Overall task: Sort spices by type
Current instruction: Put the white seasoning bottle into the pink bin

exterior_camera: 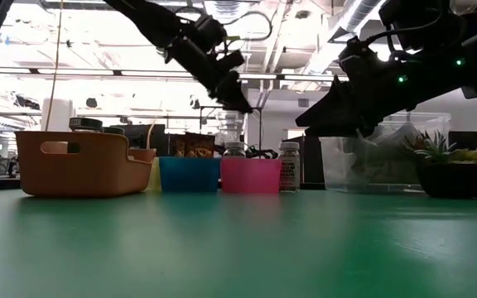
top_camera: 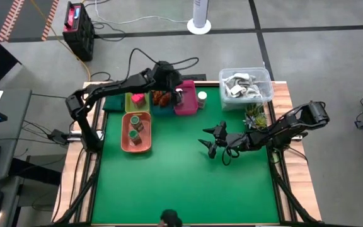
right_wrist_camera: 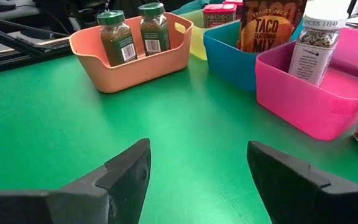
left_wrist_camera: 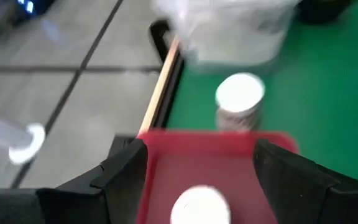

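My left gripper [top_camera: 180,94] [left_wrist_camera: 197,152] hovers open above the pink tray [top_camera: 185,106]. A white-lidded jar [left_wrist_camera: 199,205] [right_wrist_camera: 314,43] stands inside that tray, below and between the fingers, untouched. A second white-lidded jar [top_camera: 201,96] [left_wrist_camera: 240,99] stands on the mat just right of the tray. Two dark green jars [right_wrist_camera: 132,34] stand in the orange tray [top_camera: 136,144]. A pink cube box [top_camera: 137,99] sits in the yellow tray, and brown-orange packets [top_camera: 161,98] sit in the blue tray. My right gripper [top_camera: 210,140] [right_wrist_camera: 199,148] is open over bare mat at mid-table.
The clear tub [top_camera: 245,85] of white-grey items stands at the far right corner, with a small potted plant [top_camera: 254,113] in front of it. The trays form a row along the far edge. Open green mat [top_camera: 181,183] covers the near half.
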Tool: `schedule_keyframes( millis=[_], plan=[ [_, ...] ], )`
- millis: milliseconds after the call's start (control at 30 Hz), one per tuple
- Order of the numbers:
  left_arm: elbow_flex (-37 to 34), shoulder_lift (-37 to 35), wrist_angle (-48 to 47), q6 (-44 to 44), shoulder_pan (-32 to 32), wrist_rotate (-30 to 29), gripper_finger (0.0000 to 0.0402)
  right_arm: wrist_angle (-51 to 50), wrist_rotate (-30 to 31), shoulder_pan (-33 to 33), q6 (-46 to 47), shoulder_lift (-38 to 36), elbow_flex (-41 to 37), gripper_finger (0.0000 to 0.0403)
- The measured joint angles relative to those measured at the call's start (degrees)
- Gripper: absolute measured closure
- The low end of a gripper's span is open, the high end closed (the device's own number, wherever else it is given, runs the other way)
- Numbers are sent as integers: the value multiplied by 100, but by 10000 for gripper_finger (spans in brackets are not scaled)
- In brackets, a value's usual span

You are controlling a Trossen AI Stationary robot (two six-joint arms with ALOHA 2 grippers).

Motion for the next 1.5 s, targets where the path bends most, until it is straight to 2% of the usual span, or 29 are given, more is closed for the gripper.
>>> schedule_keyframes(
  millis=[300,467,667,833,967,1233,1400,1500],
  plan=[
    [-2,126,586,236,-580,98,125,-45,2,-13,7,-4,0,111],
    [1,206,1363,65,-674,293,125,-331,2,1,184,-133,4,111],
    [-1,577,2519,-10,-730,298,125,-962,24,64,390,-567,7,111],
    [0,1048,2875,-327,-728,272,125,-1172,135,300,500,-770,2,111],
    [-3,1381,3162,-486,-730,-57,125,-1398,364,484,649,-905,2,111],
    [369,1843,3148,-1349,-640,-258,125,-1624,374,527,794,-1088,2,111],
    [751,2099,2768,-2201,-520,154,125,-1648,374,525,804,-1081,2,111],
    [882,2246,2509,-2389,-496,255,125,-1640,374,526,832,-1080,2,111]
  ],
)
